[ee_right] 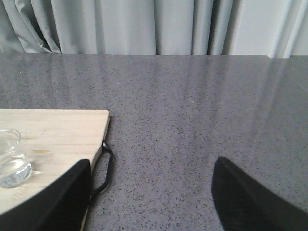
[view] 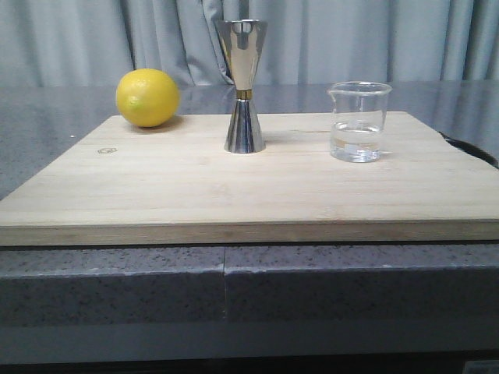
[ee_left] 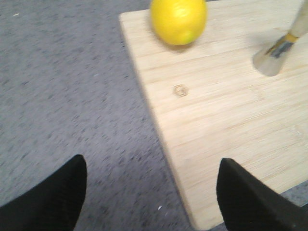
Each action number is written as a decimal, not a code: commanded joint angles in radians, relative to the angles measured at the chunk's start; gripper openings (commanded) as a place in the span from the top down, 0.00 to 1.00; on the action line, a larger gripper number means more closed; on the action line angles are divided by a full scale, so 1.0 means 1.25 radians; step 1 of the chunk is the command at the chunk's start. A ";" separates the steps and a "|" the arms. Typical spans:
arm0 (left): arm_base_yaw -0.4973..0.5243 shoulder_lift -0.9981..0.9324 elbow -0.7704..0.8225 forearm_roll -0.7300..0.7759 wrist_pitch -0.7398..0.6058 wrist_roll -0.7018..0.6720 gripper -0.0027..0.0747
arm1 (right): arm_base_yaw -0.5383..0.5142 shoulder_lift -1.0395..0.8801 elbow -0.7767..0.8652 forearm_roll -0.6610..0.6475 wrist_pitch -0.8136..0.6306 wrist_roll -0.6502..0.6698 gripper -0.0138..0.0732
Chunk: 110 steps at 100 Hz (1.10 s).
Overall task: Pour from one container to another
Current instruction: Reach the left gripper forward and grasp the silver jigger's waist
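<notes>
A small clear glass beaker (view: 359, 121) with a little clear liquid stands upright on the right of the wooden board (view: 195, 187). The tall steel jigger (view: 243, 86) with a gold band at its waist stands at the board's middle back. Neither arm shows in the front view. My left gripper (ee_left: 151, 187) is open, hovering over the board's left edge; the jigger's base (ee_left: 274, 55) shows far off. My right gripper (ee_right: 151, 185) is open above the grey counter just right of the board, with the beaker (ee_right: 12, 163) off beyond one finger. Nothing is held.
A yellow lemon (view: 147, 97) (ee_left: 178, 20) sits at the board's back left corner. A black loop handle (ee_right: 107, 168) hangs off the board's right edge. The grey speckled counter (ee_right: 192, 106) surrounds the board, and grey curtains (view: 351, 39) hang behind.
</notes>
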 commanded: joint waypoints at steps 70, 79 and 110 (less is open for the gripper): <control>-0.027 0.442 -0.026 -0.843 0.249 1.006 0.30 | -0.004 0.016 -0.028 0.001 -0.061 -0.007 0.29; -0.053 0.479 -0.027 -0.888 0.260 1.068 0.30 | -0.004 0.016 -0.028 0.001 -0.061 -0.007 0.29; -0.143 0.546 -0.052 -0.987 0.261 1.218 0.30 | -0.004 0.016 -0.028 0.001 -0.061 -0.007 0.29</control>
